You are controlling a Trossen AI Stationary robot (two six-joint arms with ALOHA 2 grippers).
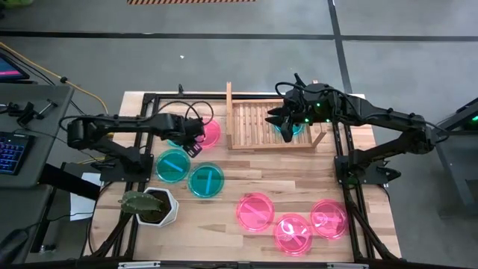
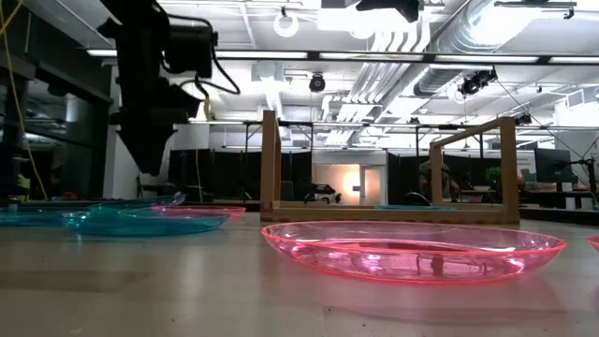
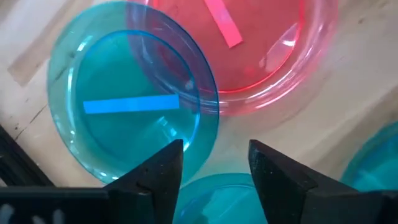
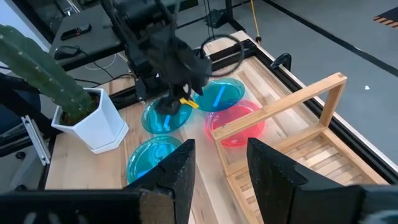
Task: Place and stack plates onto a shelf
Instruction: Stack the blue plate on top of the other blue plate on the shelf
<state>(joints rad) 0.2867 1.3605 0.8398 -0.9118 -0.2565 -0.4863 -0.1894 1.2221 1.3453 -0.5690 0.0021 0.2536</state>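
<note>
My left gripper (image 1: pixel 193 141) (image 3: pixel 214 163) is open and hovers over a teal plate (image 3: pixel 124 112) whose rim overlaps a pink plate (image 3: pixel 249 50) (image 1: pixel 211 133) beside the shelf's left rail. Two more teal plates (image 1: pixel 173 164) (image 1: pixel 205 180) lie flat on the table near it. My right gripper (image 1: pixel 286 123) (image 4: pixel 219 163) is open above the wooden shelf (image 1: pixel 258 125) (image 4: pixel 311 155), over a teal plate (image 1: pixel 293 130) lying on the slats. Three pink plates (image 1: pixel 256 211) (image 1: pixel 293 233) (image 1: pixel 328 218) rest along the near edge.
A white hexagonal pot with a cactus (image 1: pixel 153 207) (image 4: pixel 93 121) stands at the near left. The black frame rails (image 1: pixel 343 172) run along both table sides. In the low view the nearest pink plate (image 2: pixel 412 248) lies in front of the shelf (image 2: pixel 393 211).
</note>
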